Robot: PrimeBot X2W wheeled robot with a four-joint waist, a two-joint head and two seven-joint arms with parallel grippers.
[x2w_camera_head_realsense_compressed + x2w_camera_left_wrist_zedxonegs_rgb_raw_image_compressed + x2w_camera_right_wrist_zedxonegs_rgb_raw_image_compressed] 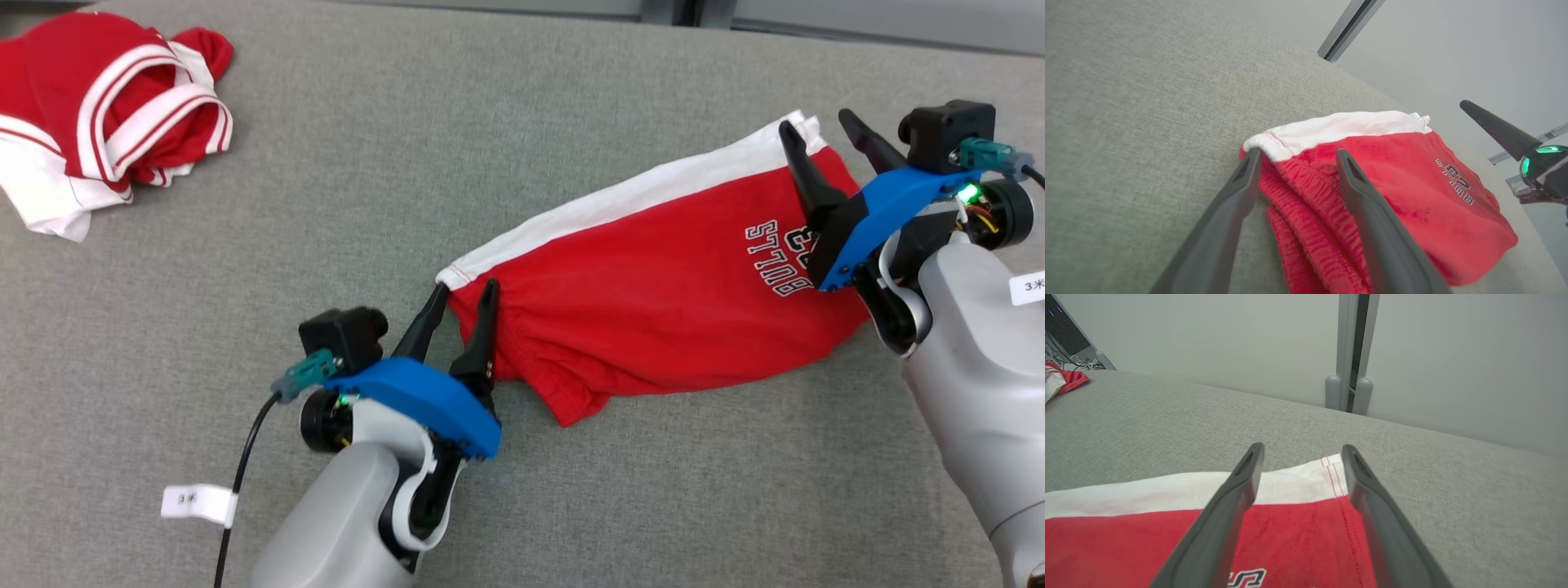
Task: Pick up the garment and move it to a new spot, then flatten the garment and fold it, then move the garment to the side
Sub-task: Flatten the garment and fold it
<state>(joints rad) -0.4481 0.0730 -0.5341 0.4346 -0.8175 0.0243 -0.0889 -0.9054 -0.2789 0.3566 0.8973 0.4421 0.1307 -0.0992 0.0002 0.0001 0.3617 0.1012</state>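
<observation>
garments: 2; garment (653,286) stretched out, second garment (106,106) crumpled far-left
hands: 2; left hand (465,287), right hand (815,122) both spread, at garment's ends

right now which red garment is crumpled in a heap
The far-left garment; the lettered garment lies stretched out between the left gripper and right gripper.

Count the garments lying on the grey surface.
2: the red shorts at centre-right, spread out; a crumpled red-and-white garment at the far left, which may bundle more than one piece.
</observation>
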